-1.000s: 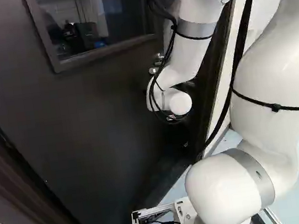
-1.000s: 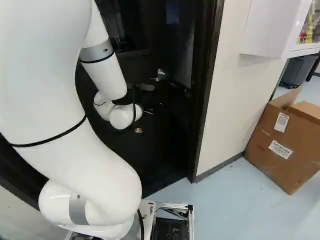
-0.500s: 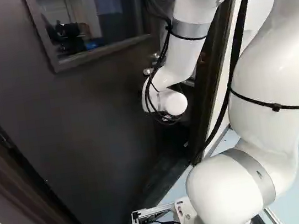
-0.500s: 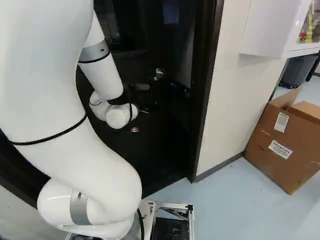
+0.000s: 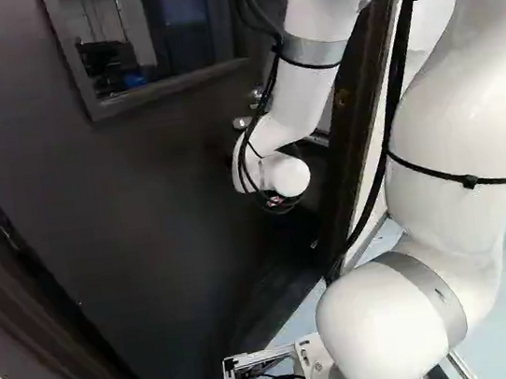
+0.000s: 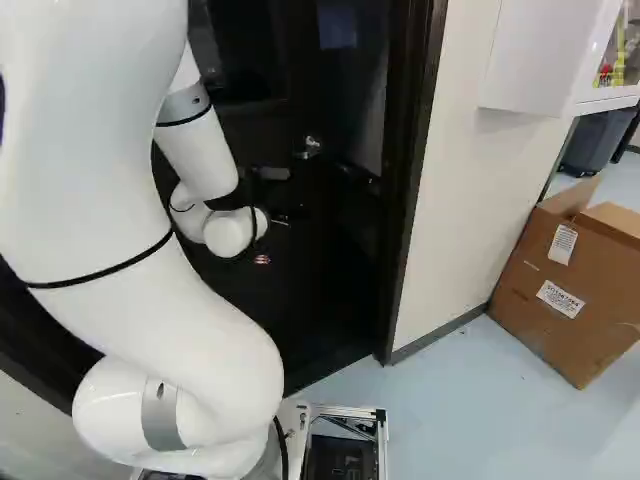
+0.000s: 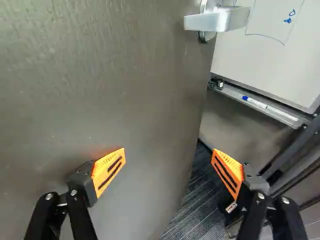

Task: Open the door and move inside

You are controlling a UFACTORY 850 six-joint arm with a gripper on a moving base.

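The dark door (image 5: 159, 193) stands ajar, swung inward, with its window in the upper part. In the right base view my gripper (image 6: 262, 259) is a small orange-tipped shape below the wrist, low in front of the door. In the wrist view the gripper (image 7: 168, 162) stands open: one finger is over the door's face, the other beyond its free edge, over the opening. The silver lever handle (image 7: 215, 21) is ahead of the fingers near that edge, with nothing gripping it. Whether a finger touches the door I cannot tell.
The dark door frame (image 6: 413, 180) borders the opening, with a pale wall (image 6: 470, 180) beside it. Through the opening show a whiteboard (image 7: 285, 55), its marker tray and dark striped flooring (image 7: 195, 210). A cardboard box (image 6: 565, 285) stands against the wall outside.
The door has swung further inward, its handle and window edge shifting left in the left base view. My wrist and gripper have moved the same way. The base has stayed still.
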